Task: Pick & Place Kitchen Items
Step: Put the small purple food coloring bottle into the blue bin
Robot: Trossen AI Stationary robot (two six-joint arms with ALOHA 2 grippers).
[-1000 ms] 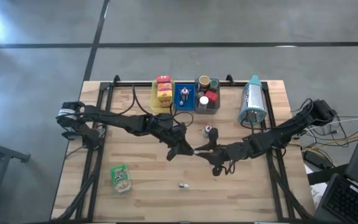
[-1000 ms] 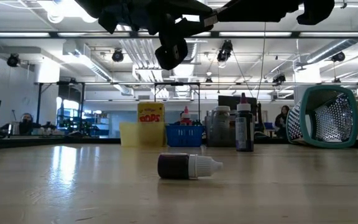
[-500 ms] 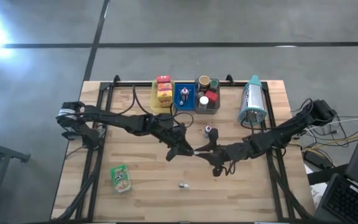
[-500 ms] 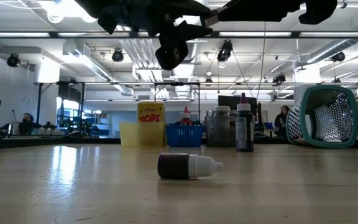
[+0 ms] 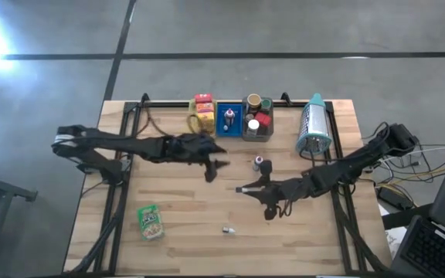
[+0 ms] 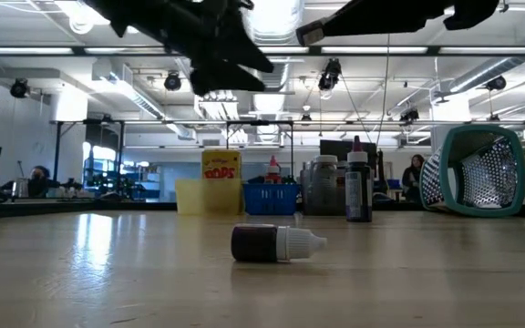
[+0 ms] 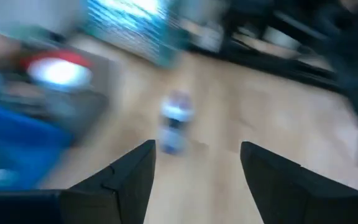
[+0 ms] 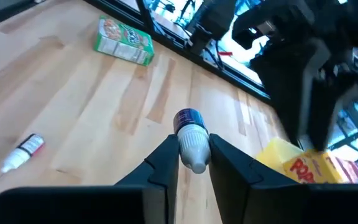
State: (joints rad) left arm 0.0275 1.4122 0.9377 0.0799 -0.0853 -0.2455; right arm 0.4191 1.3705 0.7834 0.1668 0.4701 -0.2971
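My right gripper [image 5: 240, 189] is over the table's middle, shut on a small vial [image 8: 188, 118] that has a dark body and a white cap. My left gripper [image 5: 215, 167] hangs open a little to the left and farther back, with nothing between its fingers [image 7: 135, 177]. It faces a small dark bottle [image 5: 259, 163] standing upright on the wood. Another vial [image 6: 276, 243] lies on its side near the front edge. A green snack box [image 5: 151, 222] lies flat at the front left. My right gripper pinches the vial's white cap end [image 8: 196, 155] between its two fingers. The dark body sticks out past the fingertips. The fingers come from the table's right, slanting a little downward. The vial is lifted clear of the table.
At the far edge a yellow tray [image 5: 194, 123], a blue tray [image 5: 229, 120] and a grey tray [image 5: 258, 123] stand in a row, all holding groceries. A teal and metal grater [image 5: 314, 127] lies at the far right. Bare wood stretches between the green box and the lying vial.
My left gripper has drawn away from my right gripper, toward the table's left and far side, and has turned about. The two had been tip to tip over the middle. My right gripper has kept its place with the vial.
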